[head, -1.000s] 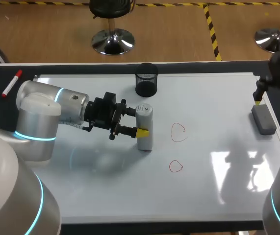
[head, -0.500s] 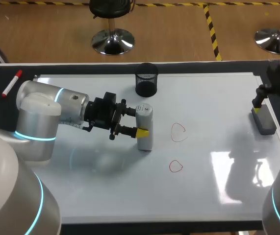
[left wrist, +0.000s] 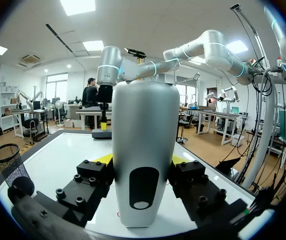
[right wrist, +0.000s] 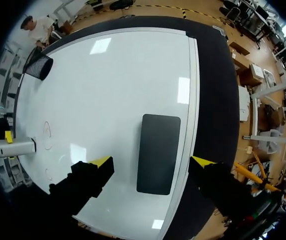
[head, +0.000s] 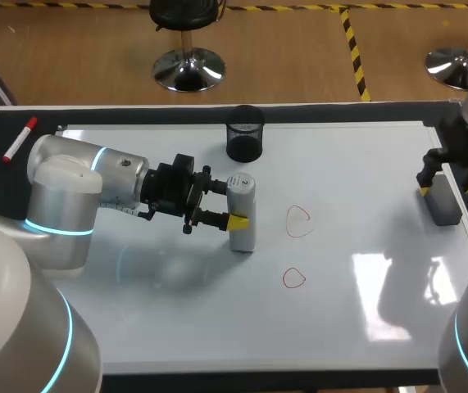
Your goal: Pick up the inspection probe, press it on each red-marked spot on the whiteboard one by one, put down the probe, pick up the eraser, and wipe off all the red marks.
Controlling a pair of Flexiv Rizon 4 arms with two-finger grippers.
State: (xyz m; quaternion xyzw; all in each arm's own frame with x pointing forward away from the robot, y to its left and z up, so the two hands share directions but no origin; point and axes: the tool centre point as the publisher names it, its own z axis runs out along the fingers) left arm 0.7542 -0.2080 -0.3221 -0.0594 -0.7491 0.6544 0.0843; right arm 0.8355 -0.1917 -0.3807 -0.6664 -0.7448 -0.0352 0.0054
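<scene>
Right gripper (right wrist: 151,161): fingers spread, hanging over the dark eraser (right wrist: 159,150) at the right edge of the whiteboard (head: 365,164). You have one yellow tip off each long flank, so the eraser's long axis runs square to your closing line. Your left gripper (head: 229,202), well apart, pinches the white inspection probe (head: 242,233) upright, just left of both red marks (head: 298,221).

Bright overhead light; glare patches on whiteboard (head: 356,164); soft shadows.
</scene>
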